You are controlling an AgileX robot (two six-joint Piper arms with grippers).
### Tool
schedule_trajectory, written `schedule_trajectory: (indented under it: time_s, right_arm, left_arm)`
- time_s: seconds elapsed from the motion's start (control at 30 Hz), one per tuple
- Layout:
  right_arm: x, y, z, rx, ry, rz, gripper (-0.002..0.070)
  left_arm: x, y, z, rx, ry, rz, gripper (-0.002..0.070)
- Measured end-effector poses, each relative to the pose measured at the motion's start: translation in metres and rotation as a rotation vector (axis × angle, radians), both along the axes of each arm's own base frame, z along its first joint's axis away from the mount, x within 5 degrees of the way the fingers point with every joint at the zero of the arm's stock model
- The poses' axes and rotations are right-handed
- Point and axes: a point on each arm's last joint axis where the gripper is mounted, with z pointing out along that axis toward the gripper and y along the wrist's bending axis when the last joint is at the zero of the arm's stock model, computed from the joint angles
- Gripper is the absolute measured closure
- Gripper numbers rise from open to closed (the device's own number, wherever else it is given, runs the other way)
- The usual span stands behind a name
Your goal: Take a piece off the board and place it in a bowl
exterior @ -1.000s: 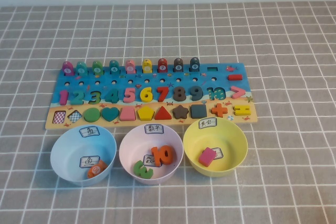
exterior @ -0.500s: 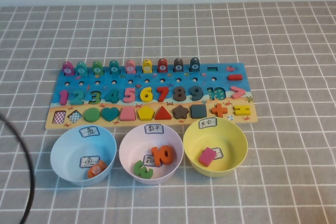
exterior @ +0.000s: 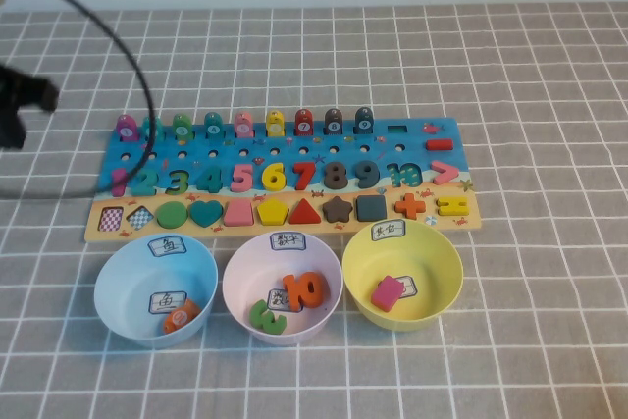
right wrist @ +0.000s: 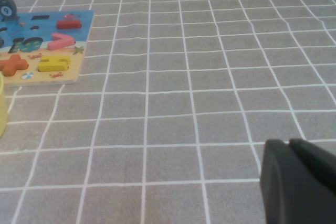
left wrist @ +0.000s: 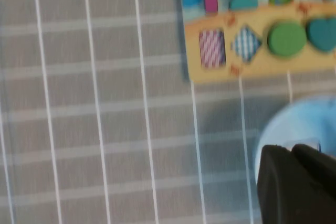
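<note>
The magenta-pink piece (exterior: pixel 127 128) stands at the far left of the board's back row of pegs. The board (exterior: pixel 285 149) lies across the table's middle, and its left end shows in the left wrist view (left wrist: pixel 252 72). The light blue bowl (exterior: pixel 118 277) sits in front of the board's left end with a small orange piece (exterior: pixel 181 318) inside; its rim shows in the left wrist view (left wrist: pixel 299 124). My left gripper (exterior: pixel 22 105) hovers left of the board, shut and empty (left wrist: pixel 290 150). My right gripper (right wrist: pixel 289 142) is shut and empty over bare cloth right of the board, outside the high view.
A pale pink bowl (exterior: pixel 240 277) holds an orange 10 and a green number. A yellow bowl (exterior: pixel 432 252) holds a pink shape. A black cable (exterior: pixel 118 26) arcs over the board's left end. A grey checked cloth (exterior: pixel 549 95) covers the table.
My left arm and its black cable have risen from the lower left edge to the far left, level with the board's back row. Pieces and bowls have not moved.
</note>
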Motion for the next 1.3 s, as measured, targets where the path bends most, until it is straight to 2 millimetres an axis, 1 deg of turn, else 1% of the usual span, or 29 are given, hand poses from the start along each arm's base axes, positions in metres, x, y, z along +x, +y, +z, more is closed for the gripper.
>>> schedule_trajectory:
  time_s: [0.03,0.13,0.2,0.37,0.5,0.53,0.63,0.7,0.77,0.87,0.97,1.0,1.1,1.3]
  right_arm:
    - [0.0,0.0,0.0,0.0,0.0,0.0,0.0694]
    - [0.0,0.0,0.0,0.0,0.0,0.0,0.0694]
    - [0.0,0.0,0.0,0.0,0.0,0.0,0.0694]
    - [0.0,0.0,0.0,0.0,0.0,0.0,0.0694]
    - [0.0,0.0,0.0,0.0,0.0,0.0,0.0694]
    - [0.0,0.0,0.0,0.0,0.0,0.0,0.0694]
    - [0.0,0.0,0.0,0.0,0.0,0.0,0.0694]
    - [0.0,0.0,0.0,0.0,0.0,0.0,0.0694]
    - [0.0,0.0,0.0,0.0,0.0,0.0,0.0694]
    - [0.0,0.0,0.0,0.0,0.0,0.0,0.0694]
    - [0.0,0.0,0.0,0.0,0.0,0.0,0.0694]
    - [0.0,0.0,0.0,0.0,0.0,0.0,0.0694]
    - [0.0,0.0,0.0,0.0,0.0,0.0,0.0694]
    - [0.0,0.0,0.0,0.0,0.0,0.0,0.0694]
  left_arm:
    - [0.014,-0.001,-0.001,0.001,-0.001,-0.008,0.0675]
    - [0.048,-0.005,-0.002,-0.008,-0.016,-0.028,0.0675]
    - [0.065,-0.007,-0.001,-0.022,-0.035,-0.037,0.0675]
    - [0.105,-0.011,-0.015,-0.029,-0.04,-0.067,0.0676]
    - [0.138,-0.013,-0.041,-0.024,-0.018,-0.075,0.0675]
    - [0.144,-0.013,-0.045,-0.024,-0.019,-0.076,0.0675]
    - [0.161,-0.015,-0.066,-0.02,0.005,-0.085,0.0675]
    - [0.167,-0.018,-0.075,-0.013,0.017,-0.107,0.0663]
    - [0.17,-0.02,-0.082,-0.012,0.027,-0.124,0.062]
    - [0.172,-0.022,-0.088,-0.012,0.039,-0.133,0.0501]
    - [0.174,-0.022,-0.093,-0.011,0.049,-0.107,0.0356]
    - [0.174,-0.02,-0.094,-0.003,0.052,-0.093,0.0333]
    - [0.175,-0.017,-0.098,0.027,0.06,-0.063,0.0293]
    - [0.179,-0.017,-0.109,0.023,0.083,-0.052,0.0281]
